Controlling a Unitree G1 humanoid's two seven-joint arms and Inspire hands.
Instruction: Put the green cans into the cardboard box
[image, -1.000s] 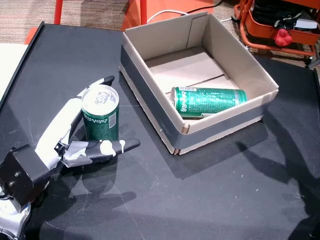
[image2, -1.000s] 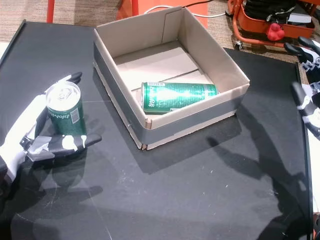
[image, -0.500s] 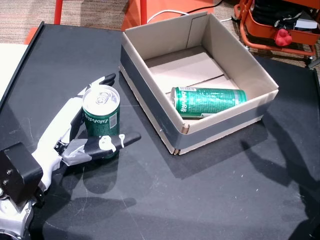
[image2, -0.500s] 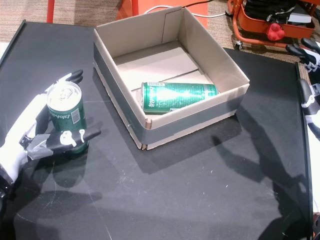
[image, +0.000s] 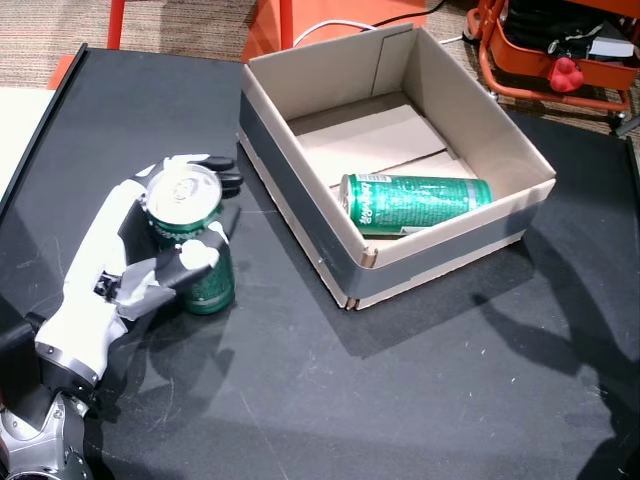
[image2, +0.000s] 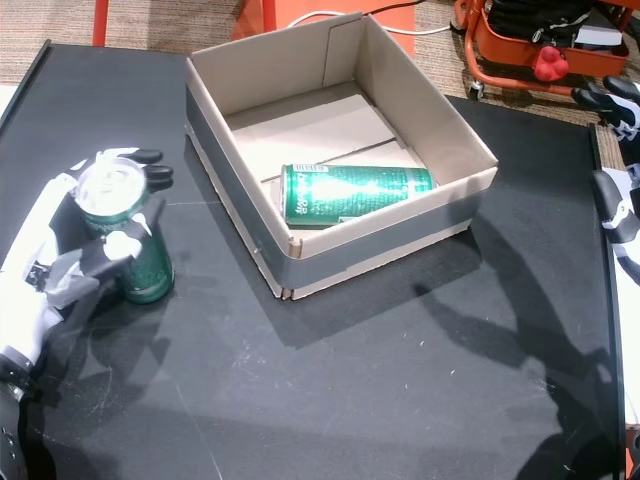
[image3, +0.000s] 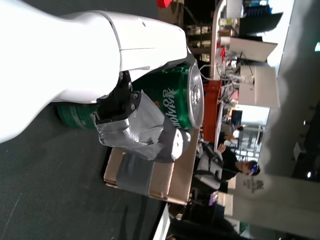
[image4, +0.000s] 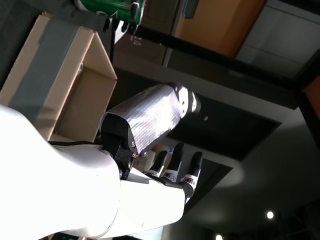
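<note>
A green can stands left of the cardboard box, leaning a little. My left hand is shut on it, fingers behind and thumb across its front. In the left wrist view the thumb presses on the can. Whether its base touches the black table I cannot tell. A second green can lies on its side inside the box. My right hand hovers at the table's right edge, open, holding nothing.
An orange cart with a red knob stands beyond the table's far right corner. Red frame legs rise behind the box. A white surface borders the table on the left. People show in the left wrist view's background.
My left hand's fingers and thumb have closed around the upright can, which now leans slightly. The right hand has barely moved.
</note>
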